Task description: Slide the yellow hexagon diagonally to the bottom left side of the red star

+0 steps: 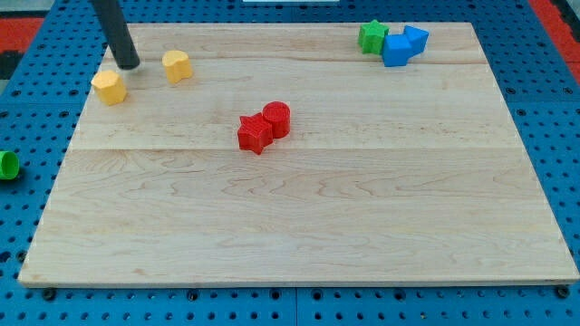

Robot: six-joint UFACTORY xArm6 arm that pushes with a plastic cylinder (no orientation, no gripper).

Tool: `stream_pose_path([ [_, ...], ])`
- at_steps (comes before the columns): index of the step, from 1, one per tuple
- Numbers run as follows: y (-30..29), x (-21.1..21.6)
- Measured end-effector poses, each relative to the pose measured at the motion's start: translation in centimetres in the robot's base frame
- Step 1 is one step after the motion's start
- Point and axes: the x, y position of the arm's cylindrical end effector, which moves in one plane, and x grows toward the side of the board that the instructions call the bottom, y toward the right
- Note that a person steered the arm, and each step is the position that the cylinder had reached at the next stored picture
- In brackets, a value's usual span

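Note:
The yellow hexagon (109, 87) lies near the board's top left edge. My tip (129, 66) stands just above and to the right of it, very close, between it and a second yellow block (177, 66) with a rounded shape. The red star (255, 134) lies near the board's middle, touching a red cylinder (277, 119) on its upper right. The hexagon is far to the left of the star and a little higher in the view.
A green star (372, 36) and two blue blocks (396, 50) (416, 39) cluster at the top right. A green block (7, 165) lies off the wooden board (299, 235) at the view's left, on the blue perforated table.

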Motion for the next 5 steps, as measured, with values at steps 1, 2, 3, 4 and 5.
stream_pose_path([
  [1,-2.5,2.4],
  [2,-1.0,9.3],
  [3,1.7,13.9],
  [4,5.8,18.4],
  [5,3.7,17.4],
])
